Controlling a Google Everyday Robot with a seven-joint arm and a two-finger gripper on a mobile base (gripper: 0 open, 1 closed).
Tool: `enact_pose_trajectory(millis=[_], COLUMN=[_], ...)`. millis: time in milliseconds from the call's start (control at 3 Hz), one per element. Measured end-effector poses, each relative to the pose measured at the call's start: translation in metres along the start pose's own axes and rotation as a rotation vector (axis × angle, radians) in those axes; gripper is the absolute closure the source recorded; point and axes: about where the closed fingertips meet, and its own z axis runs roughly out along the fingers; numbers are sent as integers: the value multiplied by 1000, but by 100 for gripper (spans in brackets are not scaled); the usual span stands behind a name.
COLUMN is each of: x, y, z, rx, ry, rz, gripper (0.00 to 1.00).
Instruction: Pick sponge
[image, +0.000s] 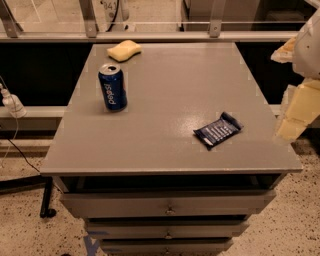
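The sponge (124, 50) is a pale yellow foam pad with rounded corners. It lies flat at the far left corner of the grey tabletop (170, 100). My gripper (296, 112) is at the right edge of the view, beyond the table's right side and far from the sponge. Its pale yellow blocky fingers (300, 107) point down and left. Nothing is held in it.
A blue soda can (112, 87) stands upright on the left part of the table, in front of the sponge. A dark blue snack packet (218, 130) lies near the right front. Drawers (170, 205) sit below the top. A glass railing (150, 30) runs behind.
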Motion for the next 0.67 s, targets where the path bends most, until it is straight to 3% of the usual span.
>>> enact_pose_trajectory(millis=[333, 667], x=[0, -21], y=[0, -23], z=[0, 15], rx=[0, 21], ry=[0, -86], rz=[0, 9], gripper=[0, 0])
